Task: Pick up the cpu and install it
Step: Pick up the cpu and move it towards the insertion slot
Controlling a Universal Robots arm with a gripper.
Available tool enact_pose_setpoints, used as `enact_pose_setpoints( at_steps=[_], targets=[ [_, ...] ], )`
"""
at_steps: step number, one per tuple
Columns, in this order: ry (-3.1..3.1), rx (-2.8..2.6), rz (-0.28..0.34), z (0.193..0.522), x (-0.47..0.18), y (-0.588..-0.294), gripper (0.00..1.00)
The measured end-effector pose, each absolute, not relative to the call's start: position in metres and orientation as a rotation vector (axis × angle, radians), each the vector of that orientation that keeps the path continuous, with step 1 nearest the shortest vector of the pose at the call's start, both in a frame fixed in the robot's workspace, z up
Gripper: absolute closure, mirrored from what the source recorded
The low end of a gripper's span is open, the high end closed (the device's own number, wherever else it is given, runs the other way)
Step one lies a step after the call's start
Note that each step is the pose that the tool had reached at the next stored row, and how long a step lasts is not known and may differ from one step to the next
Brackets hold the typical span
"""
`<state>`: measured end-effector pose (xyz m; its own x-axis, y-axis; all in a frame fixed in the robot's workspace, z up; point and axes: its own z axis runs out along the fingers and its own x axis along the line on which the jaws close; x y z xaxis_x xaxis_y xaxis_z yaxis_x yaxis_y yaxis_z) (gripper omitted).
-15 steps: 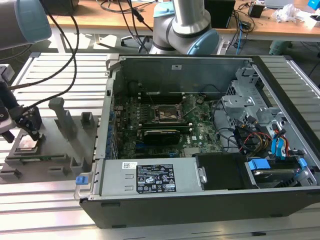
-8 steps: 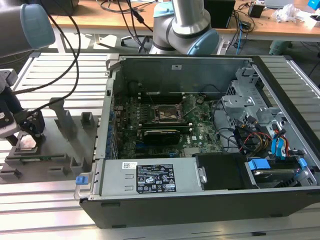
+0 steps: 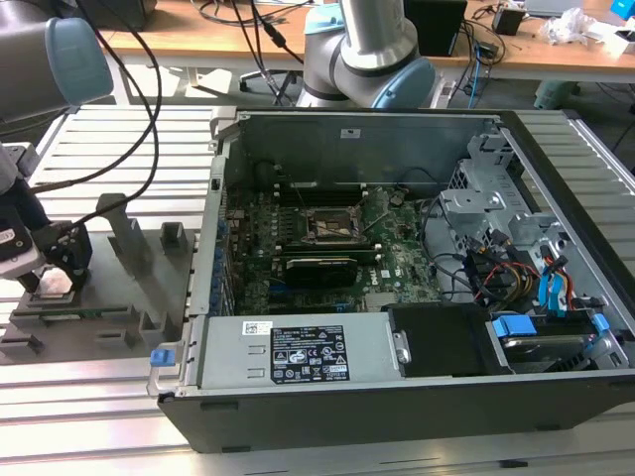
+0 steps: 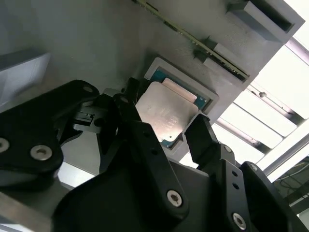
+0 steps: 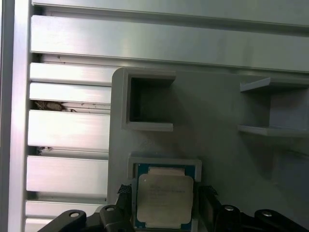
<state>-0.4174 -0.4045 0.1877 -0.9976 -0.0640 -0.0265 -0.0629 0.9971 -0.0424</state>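
pick-up step: we see the tool (image 4: pixel 163 113) released astride the cpu (image 5: pixel 165 198) in the tray (image 5: pixel 217 111) recess; gripping calls for square edge contact.

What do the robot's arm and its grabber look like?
The arm is made of round silver-grey tubes, with light blue caps on its joints. Black cables run along it. The gripper is black and chunky, built of blocky parts, with shiny silver screws set into it.
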Motion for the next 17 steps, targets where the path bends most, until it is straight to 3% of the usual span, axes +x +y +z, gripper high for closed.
enact_pose_setpoints(
  at_steps=[4,17],
  targets=[
    [3.112,-0.099,-0.062,0.1877,-0.4174,-0.4046,0.45],
    [3.111,-0.099,-0.061,0.1882,-0.4175,-0.4049,0.45]
  ],
)
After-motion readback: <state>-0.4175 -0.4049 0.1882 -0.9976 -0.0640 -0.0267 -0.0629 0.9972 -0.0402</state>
